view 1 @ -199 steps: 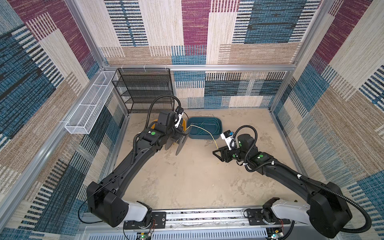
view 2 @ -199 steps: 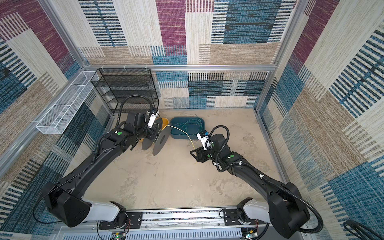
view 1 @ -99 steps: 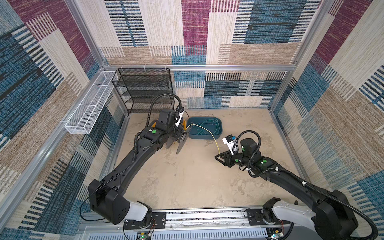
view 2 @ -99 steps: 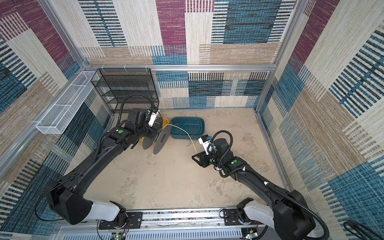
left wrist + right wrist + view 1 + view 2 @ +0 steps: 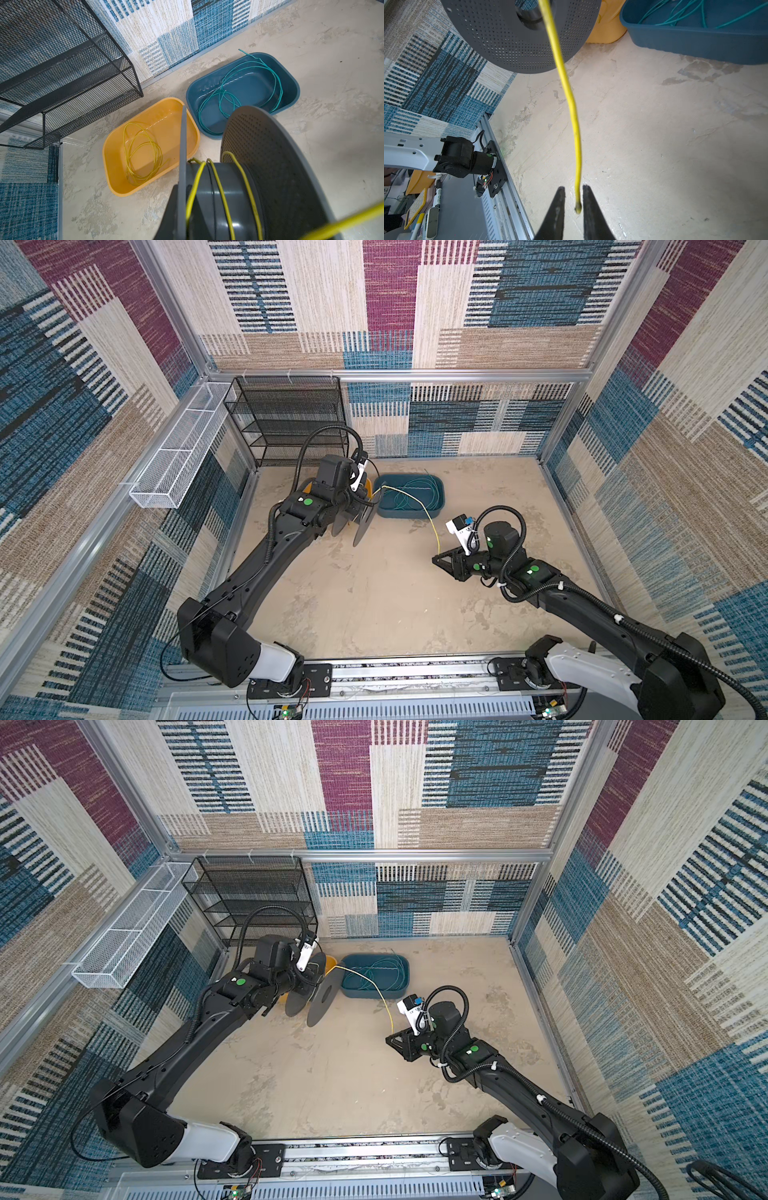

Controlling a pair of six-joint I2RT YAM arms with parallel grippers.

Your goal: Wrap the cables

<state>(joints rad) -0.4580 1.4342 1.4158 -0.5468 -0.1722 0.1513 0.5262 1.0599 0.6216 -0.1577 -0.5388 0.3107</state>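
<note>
I can see only part of my left claw: in both top views the grey spool [image 5: 365, 522] covers some of it, and the left wrist view shows that spool, cut off at the edge. There the yellow cable [image 5: 342, 220] blurs into a streak. The yellow tray [image 5: 330, 962] sits mostly hidden behind my left arm. The right wrist view crops the right claw [image 5: 573, 188] and the blue tray [image 5: 695, 45].

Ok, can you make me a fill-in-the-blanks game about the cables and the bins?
The teal cable lies in the ___ bin.
The grey spool has ___ cable wound around it.
That cable's loose end hangs between the jaws of the ___ end effector.
Missing words: blue, yellow, right.
</note>
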